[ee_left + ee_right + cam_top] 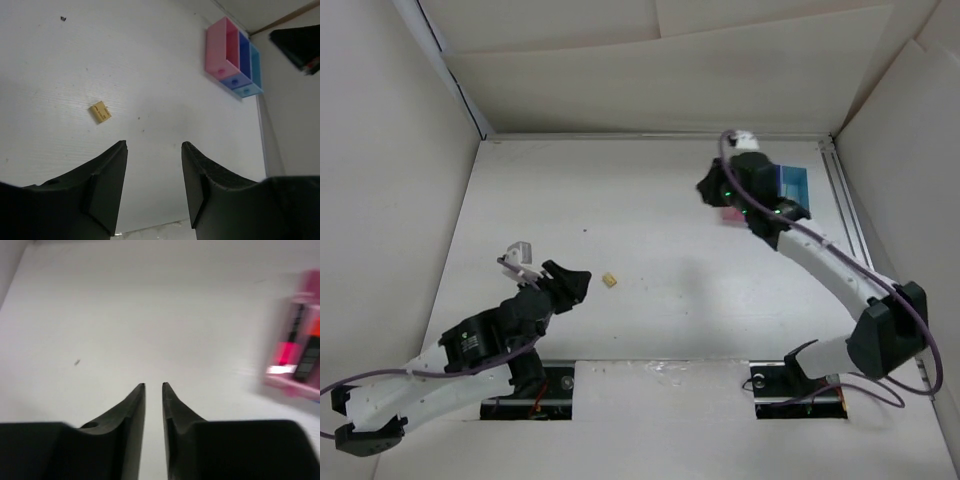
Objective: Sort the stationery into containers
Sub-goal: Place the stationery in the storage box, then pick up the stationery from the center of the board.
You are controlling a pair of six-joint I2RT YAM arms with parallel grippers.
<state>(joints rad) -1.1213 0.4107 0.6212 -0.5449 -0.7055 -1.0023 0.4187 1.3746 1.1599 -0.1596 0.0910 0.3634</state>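
A beige eraser (100,112) was seen lying flat on the table (650,330), left of middle and nearer the near edge than the far one. Nothing was touching it. The joined bins were placed near the far right corner: pink bin (218,47), dark blue bin (243,50), light blue bin (256,67), in a row. From the top view they were partly hidden by the right arm. In the blurred right wrist view, dark highlighters (306,362) with pink and orange ends were made out inside the pink bin; no count could be made. The left gripper (154,146) was held just left of the eraser, apart from it, jaws spread and empty. The right gripper (153,385) was held just beside the pink bin, on its left, jaws only a thin slit apart, nothing between them.
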